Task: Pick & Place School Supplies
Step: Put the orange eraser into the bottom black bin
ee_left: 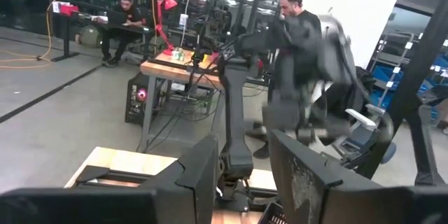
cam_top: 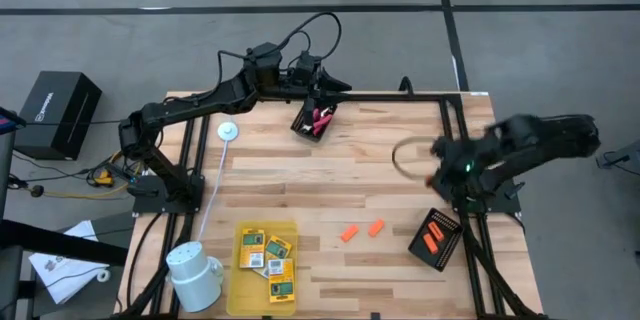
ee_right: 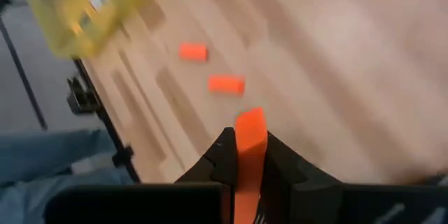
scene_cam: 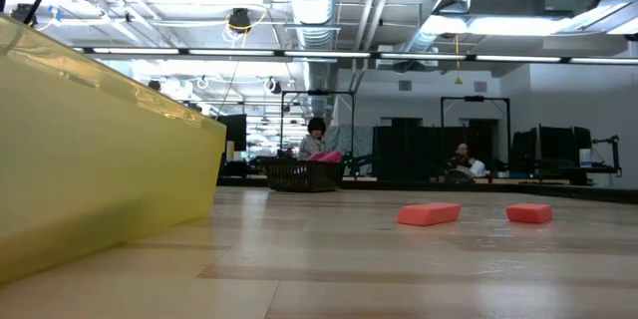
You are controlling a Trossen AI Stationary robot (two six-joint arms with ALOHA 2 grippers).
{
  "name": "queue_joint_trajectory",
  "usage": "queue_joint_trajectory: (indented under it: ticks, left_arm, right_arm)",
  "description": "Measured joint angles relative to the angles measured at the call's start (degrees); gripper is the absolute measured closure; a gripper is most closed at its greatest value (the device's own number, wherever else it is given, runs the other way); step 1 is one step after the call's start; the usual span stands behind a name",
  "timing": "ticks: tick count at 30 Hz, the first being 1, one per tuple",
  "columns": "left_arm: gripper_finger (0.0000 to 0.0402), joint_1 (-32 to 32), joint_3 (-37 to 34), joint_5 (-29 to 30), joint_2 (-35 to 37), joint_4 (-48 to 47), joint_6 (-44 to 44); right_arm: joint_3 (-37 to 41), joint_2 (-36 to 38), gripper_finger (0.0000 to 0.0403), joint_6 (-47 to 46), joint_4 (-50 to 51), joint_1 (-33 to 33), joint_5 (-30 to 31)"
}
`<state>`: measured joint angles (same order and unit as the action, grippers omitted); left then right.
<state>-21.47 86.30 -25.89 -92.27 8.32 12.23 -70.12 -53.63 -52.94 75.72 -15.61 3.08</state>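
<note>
Orange and stubby, one piece (ee_right: 249, 155) is clamped between the two dark fingers of the right gripper (ee_right: 246, 155), above the light wooden table (cam_top: 390, 175). In the high view this arm sits blurred over the table's right side (cam_top: 470, 165). Two more orange pieces lie on the wood, one (cam_top: 348, 233) just beside the other (cam_top: 376, 227), apart and not touching. Near them, at the right edge of the table, a small black basket (cam_top: 436, 237) holds two further orange pieces (cam_top: 433, 237).

At the far edge a second black basket (cam_top: 314, 121) contains the red-handled scissor tool (cam_top: 322, 117). The left gripper (cam_top: 335, 85) hangs just beside this basket, above its far side; its wrist view shows the fingers (ee_left: 199, 175) spread apart with nothing between them.

On the near left part of the table a yellow tray (cam_top: 240, 265) carries three yellow-and-green packets (cam_top: 266, 253). A white mug (cam_top: 195, 272) stands next to the tray, and a small white disc (cam_top: 228, 131) lies farther back.
</note>
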Motion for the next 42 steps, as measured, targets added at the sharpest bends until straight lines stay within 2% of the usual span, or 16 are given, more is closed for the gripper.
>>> queue_joint_trajectory:
  ticks: [7,11,16,19,29,42]
  left_arm:
    - [0.028,0.0,0.0,0.0,0.0,0.0,0.0]
    - [0.0281,0.0,0.0,0.0,0.0,0.0,0.0]
    - [0.0286,0.0,0.0,-0.8,0.0,-0.1,0.0]
    - [0.0286,0.0,0.0,-1.0,0.0,-0.3,0.0]
    - [0.0286,0.0,0.0,-1.0,0.0,-0.7,0.2]
    - [0.0284,0.1,0.0,-1.0,0.0,-3.1,0.4]
  right_arm:
    - [21.1,5.3,0.038,-25.1,-12.5,-17.4,1.6]
    - [30.6,6.6,0.038,-36.9,-21.1,-26.3,3.3]
    - [38.1,6.3,0.038,-47.9,-30.2,-34.8,7.8]
    - [40.2,5.9,0.038,-52.8,-32.0,-38.1,11.7]
    - [41.4,2.6,0.0376,-59.7,-32.1,-42.2,12.4]
    - [41.4,1.9,0.0229,-62.6,-33.0,-41.6,12.5]
